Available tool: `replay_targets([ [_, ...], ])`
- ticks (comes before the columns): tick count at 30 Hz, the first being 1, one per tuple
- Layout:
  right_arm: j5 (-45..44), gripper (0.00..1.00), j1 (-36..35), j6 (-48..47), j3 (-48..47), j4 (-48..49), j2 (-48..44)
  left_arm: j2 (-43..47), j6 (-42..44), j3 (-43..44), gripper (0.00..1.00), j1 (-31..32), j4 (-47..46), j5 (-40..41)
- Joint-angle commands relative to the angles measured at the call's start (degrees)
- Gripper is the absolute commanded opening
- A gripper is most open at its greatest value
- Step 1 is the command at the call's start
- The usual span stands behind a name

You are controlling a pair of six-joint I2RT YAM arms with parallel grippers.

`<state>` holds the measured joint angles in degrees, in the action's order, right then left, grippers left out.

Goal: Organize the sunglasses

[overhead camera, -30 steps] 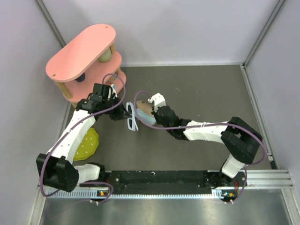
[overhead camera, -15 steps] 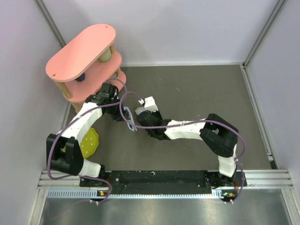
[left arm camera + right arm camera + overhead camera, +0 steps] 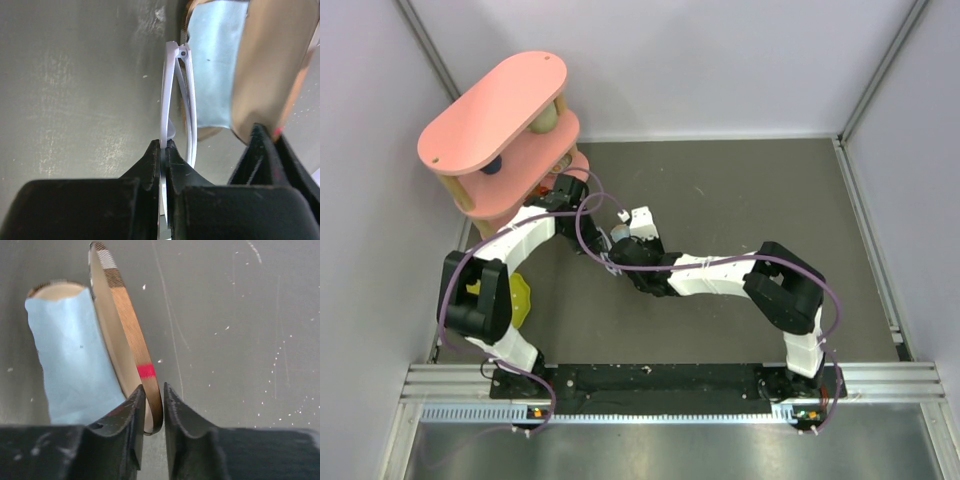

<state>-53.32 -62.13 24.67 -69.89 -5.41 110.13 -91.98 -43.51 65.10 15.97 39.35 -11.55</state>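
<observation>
The sunglasses (image 3: 176, 100) are a thin white folded frame, seen edge-on in the left wrist view. My left gripper (image 3: 164, 146) is shut on the frame and holds it right beside the open plaid case (image 3: 270, 65), whose lining carries the light blue cloth (image 3: 212, 65). My right gripper (image 3: 152, 392) is opening around the brown rim of the open case lid (image 3: 131, 325), with the blue cloth (image 3: 70, 355) to its left. In the top view both grippers meet near the table's middle left, the left (image 3: 592, 243) next to the right (image 3: 620, 240), hiding most of the case.
A pink two-tier shelf (image 3: 490, 115) with small objects stands at the back left, close behind my left arm. A yellow dish (image 3: 518, 300) lies on the floor by the left arm. The grey tabletop (image 3: 770, 200) is bounded by pale walls.
My left gripper lowered the sunglasses beside the case. My right gripper moved down a little and is now opening around the case's lid rim.
</observation>
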Motion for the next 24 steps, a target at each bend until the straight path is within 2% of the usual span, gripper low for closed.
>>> replay_targets([
  [1, 5.59, 0.27, -0.45, 0.56, -1.66, 1.01, -0.35, -0.56, -0.79, 3.37, 0.0, 0.12, -2.96, 0.13],
  [14, 19.21, 0.48, 1.22, 0.65, 0.98, 4.27, -2.99, -2.41, -0.35, 4.15, 0.0, 0.12, -4.46, -0.49],
  [21, 23.79, 0.5, 4.29, 2.84, -0.34, 3.04, -3.07, -3.81, 1.66, 4.68, 0.0, 0.12, -4.55, -0.67],
  [24, 24.31, 0.56, 5.35, 3.63, -0.42, 2.34, -4.04, -4.52, 2.89, 4.77, 0.0, 0.12, -4.2, -0.58],
])
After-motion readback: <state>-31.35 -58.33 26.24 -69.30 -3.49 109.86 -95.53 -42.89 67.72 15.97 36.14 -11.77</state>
